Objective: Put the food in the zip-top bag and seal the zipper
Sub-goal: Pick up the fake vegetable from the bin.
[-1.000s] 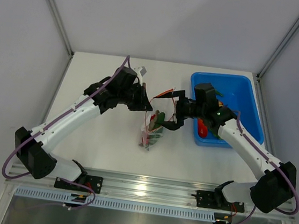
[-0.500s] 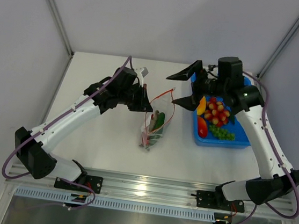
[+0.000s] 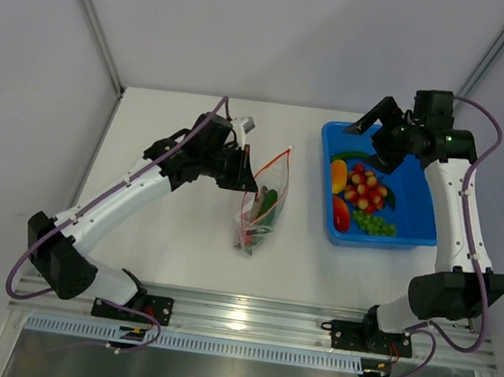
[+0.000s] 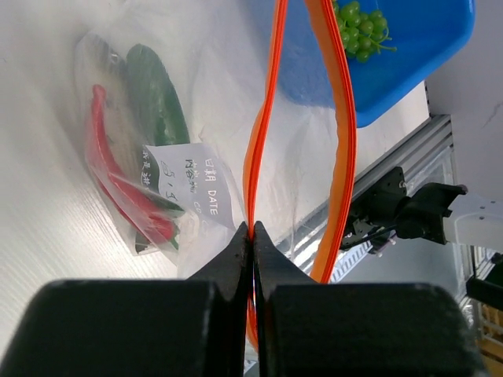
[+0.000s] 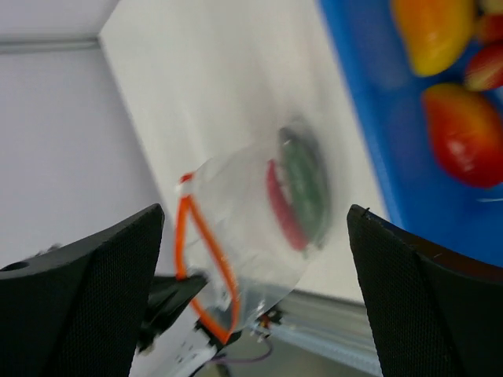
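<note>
The clear zip-top bag [image 3: 263, 212] stands on the table with a green cucumber [image 4: 157, 94] and a red chilli [image 4: 118, 177] inside. My left gripper [image 3: 253, 183] is shut on one side of the orange-red zipper [image 4: 253, 141] and holds the mouth up and open; its jaws [image 4: 252, 232] pinch the strip. My right gripper [image 3: 378, 135] is open and empty above the far left corner of the blue tub [image 3: 421, 185]. In its wrist view the gripper [image 5: 255, 214] looks back at the bag [image 5: 259, 212].
The blue tub holds a mango [image 3: 337, 174], cherry tomatoes [image 3: 367, 187], a red pepper [image 3: 341, 214], green grapes [image 3: 374, 224] and a green piece [image 3: 356, 155]. The tub [image 4: 393, 55] sits right of the bag. Grey walls enclose the table.
My right gripper has left the bag's mouth and swung up and right over the tub, open. The bag stays hanging from the left gripper, which has barely moved.
</note>
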